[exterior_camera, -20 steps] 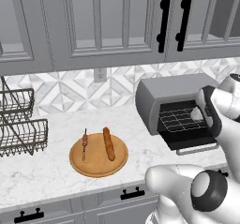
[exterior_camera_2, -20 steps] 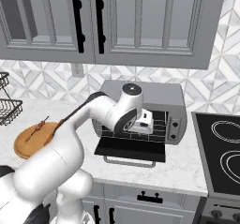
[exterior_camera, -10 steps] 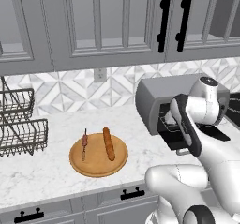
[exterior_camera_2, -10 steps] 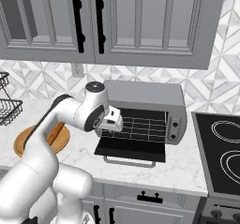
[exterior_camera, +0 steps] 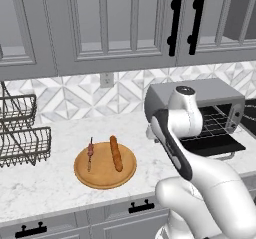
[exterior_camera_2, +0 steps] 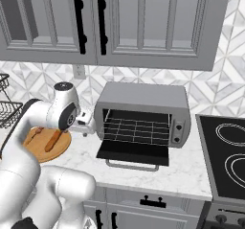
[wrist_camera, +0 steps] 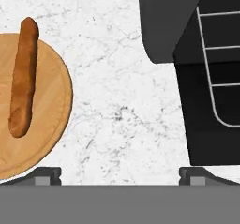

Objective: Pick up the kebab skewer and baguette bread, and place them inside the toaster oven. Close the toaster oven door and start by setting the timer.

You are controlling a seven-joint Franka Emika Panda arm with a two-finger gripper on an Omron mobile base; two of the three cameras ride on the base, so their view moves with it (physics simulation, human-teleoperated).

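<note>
The gripper (wrist_camera: 120, 174) hangs empty with its jaws spread wide, above bare marbled white worktop (wrist_camera: 117, 92) between the round wooden board (wrist_camera: 51, 124) and the grey metal toaster oven (exterior_camera_2: 143, 113). Looking down along the hand, the long, slender orange-brown baguette bread (wrist_camera: 22, 78) lies to the left on the board, while the oven's dark glass door (exterior_camera_2: 134, 151) lies folded down flat to the right, the wire rack (exterior_camera_2: 136, 127) exposed. From the left base view, the thin kebab skewer (exterior_camera: 90, 153) with its reddish-brown meat chunks rests just beside the loaf on the board, apart from it.

Neither food item is lifted yet. The skewer is slim and lies flat, so a shallow or off-centre grasp could slip off it or roll it into the loaf. The open door also sits close to the arm's path; a low carry back toward the oven could clip its edge.
</note>
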